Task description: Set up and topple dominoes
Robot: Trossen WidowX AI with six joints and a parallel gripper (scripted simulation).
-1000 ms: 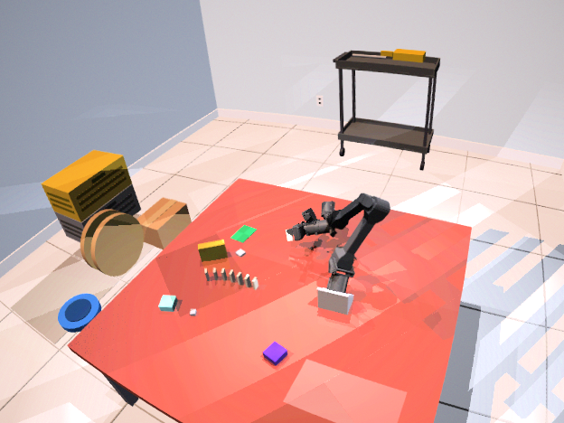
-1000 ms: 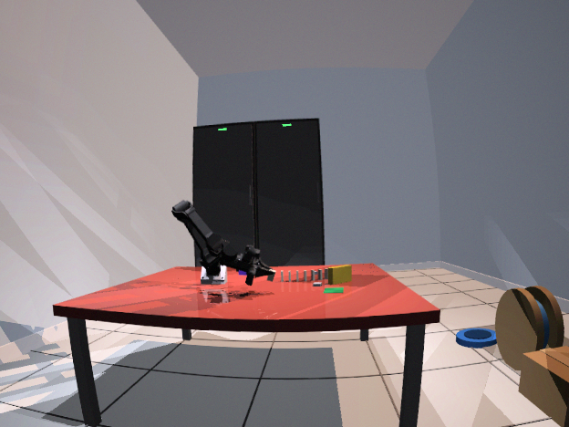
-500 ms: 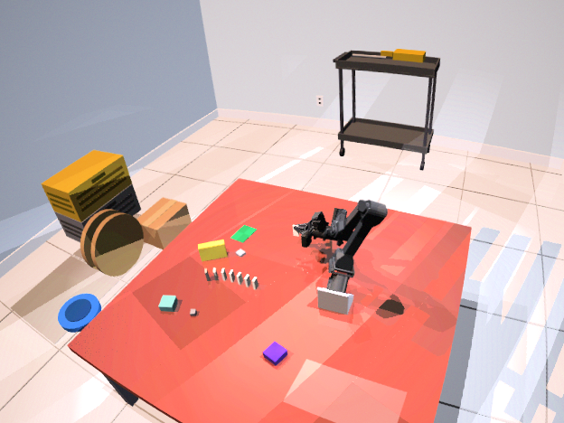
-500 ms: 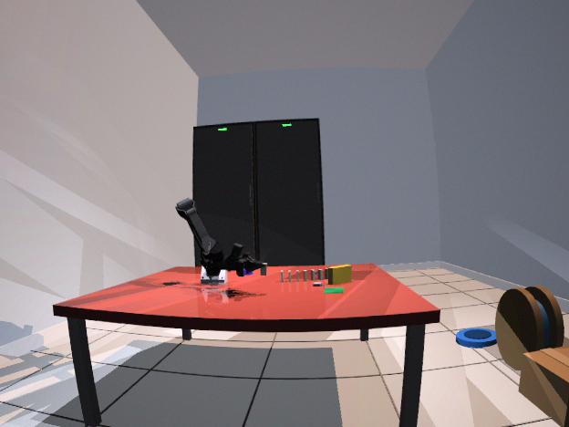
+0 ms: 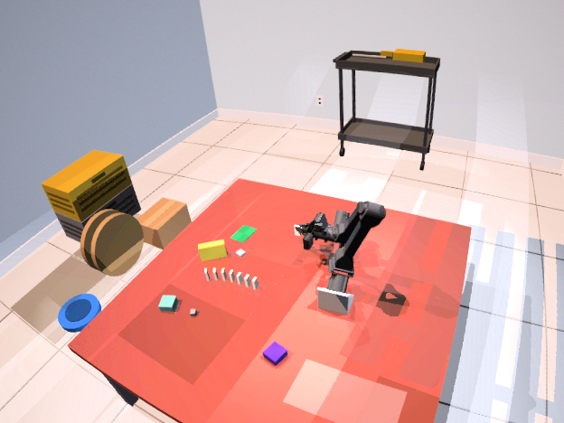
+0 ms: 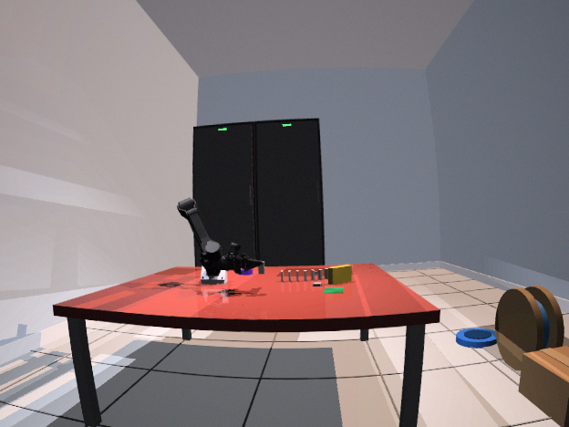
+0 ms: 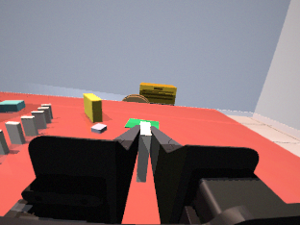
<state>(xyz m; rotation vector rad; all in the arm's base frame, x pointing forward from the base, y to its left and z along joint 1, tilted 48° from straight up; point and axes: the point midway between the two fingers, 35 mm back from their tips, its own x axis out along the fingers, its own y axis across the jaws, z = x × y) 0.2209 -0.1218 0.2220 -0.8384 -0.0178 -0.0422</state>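
White domino upright between the jaws, apart from row

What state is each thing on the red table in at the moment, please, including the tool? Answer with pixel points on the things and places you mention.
Tool [image 5: 298,230] [image 6: 263,264] [image 7: 144,130]: shut on a domino, raised off the table.
Held domino [image 6: 262,267] [image 7: 143,159]: upright, clear of the row.
Row of dominoes [image 5: 231,276] [image 6: 305,275] [image 7: 29,126]: seven, all standing.
Yellow block [image 5: 212,250] [image 6: 339,274] [image 7: 92,108]: standing on a narrow side.
Green sheet [image 5: 243,233] [image 6: 333,290] [image 7: 137,123]: lying flat.
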